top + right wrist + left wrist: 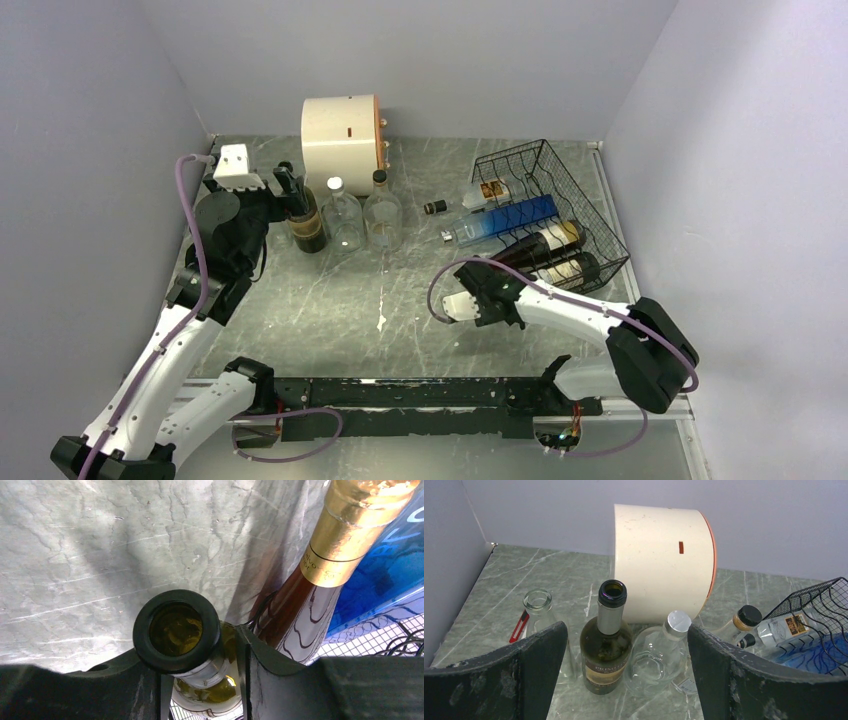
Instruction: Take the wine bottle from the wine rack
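Counting two arms and two grippers. Counting four bottles lying side by side in the black wire wine rack (575, 195): one black-capped clear bottle farthest back, one blue bottle and one gold-foil bottle (345, 530) in the middle, and the dark wine bottle (575, 268) nearest, all with necks pointing out of the rack's left end. Seeing the right gripper (487, 290) closing around the neck of this wine bottle, just under its open mouth, with the body lying inside the rack. Seeing the left gripper (625, 632) spread wide and holding nothing, hanging in front of a standing group.

Counting four upright bottles in that group: one dark uncapped bottle (606, 645), one open clear bottle (538, 605), one silver-capped clear bottle (659, 655) and one black-capped clear bottle (744, 620). Counting one cream drum (659, 562) lying on its side just behind them, and the black cap of the racked clear bottle between the group and the rack.

Noting the rack sitting close to the right wall (740, 150), toward the back right corner, and the drum close to the back wall. Finding open room in the middle of the table (350, 310), between the two arms and in front of the bottle necks.

Looking at a grey-green marbled top with pale veins, closed in by pale lilac walls at left, back and right
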{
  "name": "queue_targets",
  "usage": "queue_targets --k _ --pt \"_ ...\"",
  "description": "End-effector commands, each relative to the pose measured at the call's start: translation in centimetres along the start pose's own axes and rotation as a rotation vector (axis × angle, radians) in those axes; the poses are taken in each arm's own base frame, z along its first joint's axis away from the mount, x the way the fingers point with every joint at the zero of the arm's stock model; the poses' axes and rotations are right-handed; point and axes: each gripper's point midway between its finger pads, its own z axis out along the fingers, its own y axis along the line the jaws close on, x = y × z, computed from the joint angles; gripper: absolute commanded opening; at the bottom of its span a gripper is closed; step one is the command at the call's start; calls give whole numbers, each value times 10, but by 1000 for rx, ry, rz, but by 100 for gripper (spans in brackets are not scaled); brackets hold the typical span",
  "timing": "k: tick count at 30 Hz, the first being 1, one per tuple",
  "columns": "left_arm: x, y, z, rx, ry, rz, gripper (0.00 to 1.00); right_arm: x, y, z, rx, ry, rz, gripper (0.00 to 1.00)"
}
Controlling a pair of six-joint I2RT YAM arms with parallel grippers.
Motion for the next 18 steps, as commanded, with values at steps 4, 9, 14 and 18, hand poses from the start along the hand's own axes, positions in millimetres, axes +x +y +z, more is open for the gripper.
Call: queue_targets --k 4,9,14,18 --pt "-15 -3 -3 17 -41 -26 93 -10 1 -4 -13 -40 -72 41" --pt "-15 -2 -3 14 -42 -25 93 -22 8 -3 -35 -67 -113 34" --pt "-16 -2 -3 12 -43 -23 93 -36 6 -6 -50 -93 -116 21" --pt "-16 -2 -3 11 -43 -22 93 -50 0 -12 -60 -129 -96 7"
